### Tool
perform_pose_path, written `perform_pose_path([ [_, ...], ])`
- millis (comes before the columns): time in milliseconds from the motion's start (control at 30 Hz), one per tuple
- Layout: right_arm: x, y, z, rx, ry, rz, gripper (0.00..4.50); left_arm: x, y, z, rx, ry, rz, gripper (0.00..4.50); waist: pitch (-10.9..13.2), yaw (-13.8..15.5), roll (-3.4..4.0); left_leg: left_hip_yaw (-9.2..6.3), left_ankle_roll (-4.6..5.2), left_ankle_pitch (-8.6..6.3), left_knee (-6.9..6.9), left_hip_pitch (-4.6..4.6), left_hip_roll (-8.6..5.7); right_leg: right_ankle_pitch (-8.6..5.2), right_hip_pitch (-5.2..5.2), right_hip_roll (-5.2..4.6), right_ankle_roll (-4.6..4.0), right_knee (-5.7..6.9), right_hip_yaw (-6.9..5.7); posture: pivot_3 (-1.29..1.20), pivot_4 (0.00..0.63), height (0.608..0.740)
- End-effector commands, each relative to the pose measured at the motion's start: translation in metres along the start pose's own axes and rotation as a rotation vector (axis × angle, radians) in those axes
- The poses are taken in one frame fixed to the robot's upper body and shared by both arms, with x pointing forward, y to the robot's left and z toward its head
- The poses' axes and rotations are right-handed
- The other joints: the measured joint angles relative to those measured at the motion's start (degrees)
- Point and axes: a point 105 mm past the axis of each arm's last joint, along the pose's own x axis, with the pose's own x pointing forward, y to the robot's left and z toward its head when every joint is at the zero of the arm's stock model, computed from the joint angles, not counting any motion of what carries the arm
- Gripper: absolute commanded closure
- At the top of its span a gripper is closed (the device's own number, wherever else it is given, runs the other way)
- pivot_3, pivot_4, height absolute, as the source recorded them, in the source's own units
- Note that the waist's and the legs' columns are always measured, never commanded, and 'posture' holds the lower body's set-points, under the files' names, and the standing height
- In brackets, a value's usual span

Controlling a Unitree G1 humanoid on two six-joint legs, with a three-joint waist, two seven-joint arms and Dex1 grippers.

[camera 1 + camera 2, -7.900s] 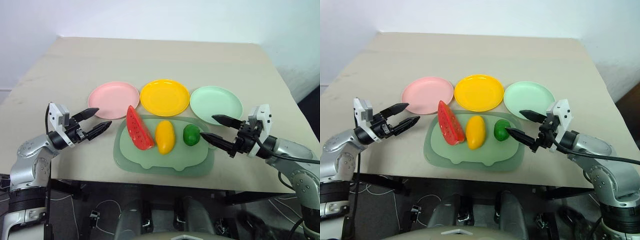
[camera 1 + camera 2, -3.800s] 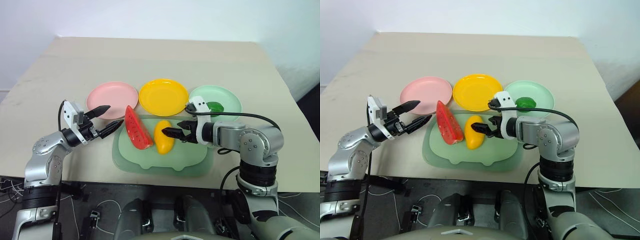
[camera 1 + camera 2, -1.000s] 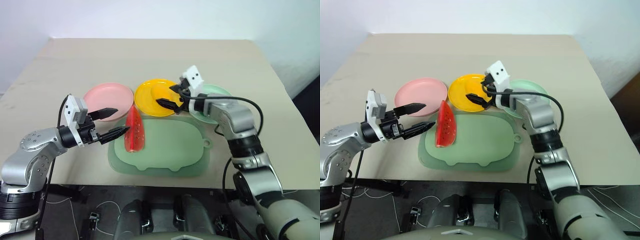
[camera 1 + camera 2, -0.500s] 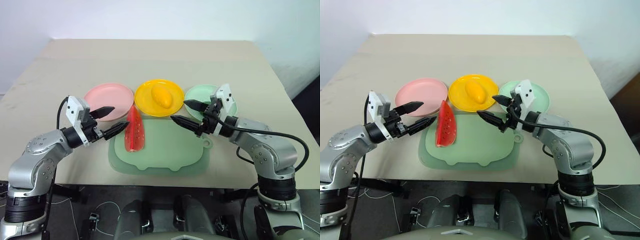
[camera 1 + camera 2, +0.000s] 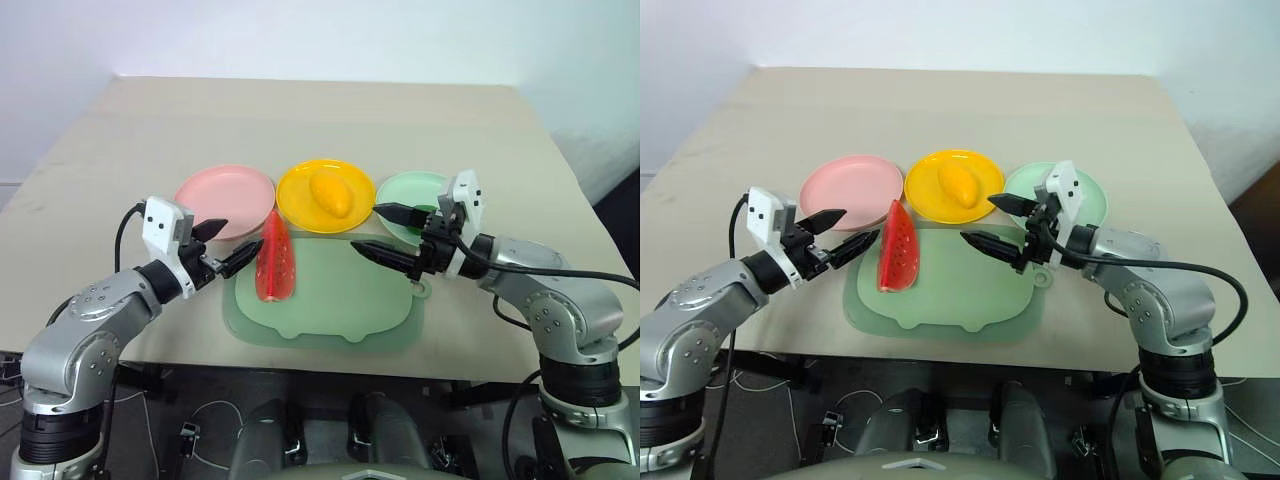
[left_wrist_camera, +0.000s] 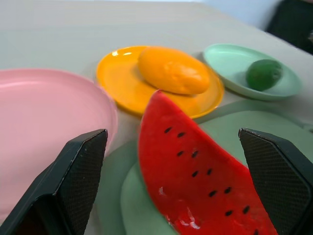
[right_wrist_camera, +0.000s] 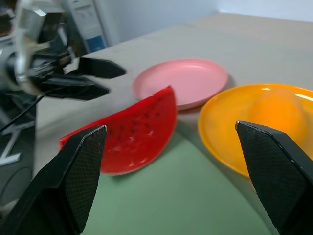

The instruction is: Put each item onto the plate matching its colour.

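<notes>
The red watermelon wedge point(image 5: 273, 258) stands on its rind at the left end of the pale-green mat point(image 5: 340, 310). My left gripper point(image 5: 240, 238) is open just left of the wedge, its fingers pointing at it without touching. The yellow mango point(image 5: 330, 193) lies on the yellow plate point(image 5: 300, 205). The dark-green lime point(image 6: 264, 74) rests on the mint plate point(image 6: 230, 56). The pink plate point(image 5: 225, 188) holds nothing. My right gripper point(image 5: 367, 227) is open and empty over the mat's right end, in front of the mint plate.
The three plates stand in a row just behind the mat on a beige table point(image 5: 330, 115). The mat's tab point(image 5: 420, 290) sits under my right gripper. The table's front edge runs close behind both arms.
My right gripper has pulled back from over the yellow plate to the mat's right end, leaving the mango lying on that plate. My left gripper has turned more toward the wedge.
</notes>
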Motion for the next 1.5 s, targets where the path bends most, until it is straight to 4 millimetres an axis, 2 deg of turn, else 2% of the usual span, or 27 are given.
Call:
perform_pose_path([
  [33, -0.004, 0.006, 0.002, -0.064, 0.001, 0.009, 0.02, 0.01, -0.014, 0.008, 0.019, -0.017, -0.008, 0.0, 0.0, 0.2, -0.01, 0.0, 0.0, 0.0, 0.0, 0.0, 0.0, 0.0, 0.01, -0.01, 0.0, -0.01, 0.0, 0.0, 0.15, 0.696],
  [133, -0.003, 0.008, -0.003, -0.069, 0.012, 0.009, 0.02, 0.016, -0.018, 0.004, 0.005, 0.024, -0.01, 0.0, 0.0, 0.2, -0.06, -0.04, 0.0, 0.0, 0.02, 0.0, -0.03, 0.0, 0.07, -0.02, 0.0, -0.05, -0.01, 0.0, 0.15, 0.696],
  [367, -0.003, 0.004, -0.001, -0.078, 0.01, -0.019, 0.02, 0.032, -0.022, 0.005, 0.002, 0.091, 0.014, 0.0, 0.0, 0.1, -0.06, -0.05, 0.07, 0.04, 0.02, 0.03, -0.02, 0.0, 0.09, 0.02, 0.01, -0.02, -0.01, 0.0, 0.15, 0.696],
  [667, -0.006, 0.0, -0.001, -0.085, 0.021, -0.055, 0.02, 0.04, -0.036, -0.008, -0.016, 0.276, 0.018, 0.0, 0.0, 0.1, -0.07, -0.07, 0.13, 0.08, 0.05, 0.04, -0.03, 0.0, 0.13, 0.02, 0.01, -0.02, -0.01, 0.0, 0.15, 0.696],
  [1000, -0.004, -0.004, -0.003, -0.091, 0.032, -0.074, 0.02, 0.032, -0.022, -0.015, -0.016, 0.409, 0.103, 0.0, 0.0, 0.2, -0.07, -0.09, 0.09, 0.06, 0.07, 0.05, -0.02, 0.0, 0.13, 0.02, 0.02, 0.0, -0.02, 0.0, 0.15, 0.696],
  [1133, -0.002, -0.005, -0.003, -0.092, 0.032, -0.077, 0.02, 0.033, -0.018, -0.012, -0.021, 0.401, 0.126, 0.0, 0.0, 0.2, -0.07, -0.09, 0.06, 0.04, 0.08, 0.05, -0.02, 0.0, 0.14, 0.02, 0.01, 0.0, -0.02, 0.0, 0.15, 0.696],
  [1367, -0.002, -0.009, -0.003, -0.101, 0.03, -0.091, 0.0, 0.03, -0.019, -0.017, -0.019, 0.428, 0.109, 2.13, 0.0, 0.2, -0.07, -0.09, 0.04, 0.03, 0.09, 0.05, -0.02, 0.0, 0.14, 0.01, 0.01, 0.01, -0.02, 0.0, 0.15, 0.696],
  [1500, -0.003, -0.011, -0.003, -0.108, 0.033, -0.1, 0.0, 0.03, -0.019, -0.019, -0.025, 0.432, 0.104, 2.44, 0.0, 0.2, -0.07, -0.09, 0.04, 0.03, 0.12, 0.05, -0.02, 0.01, 0.15, 0.01, 0.01, 0.01, -0.02, 0.0, 0.15, 0.696],
])
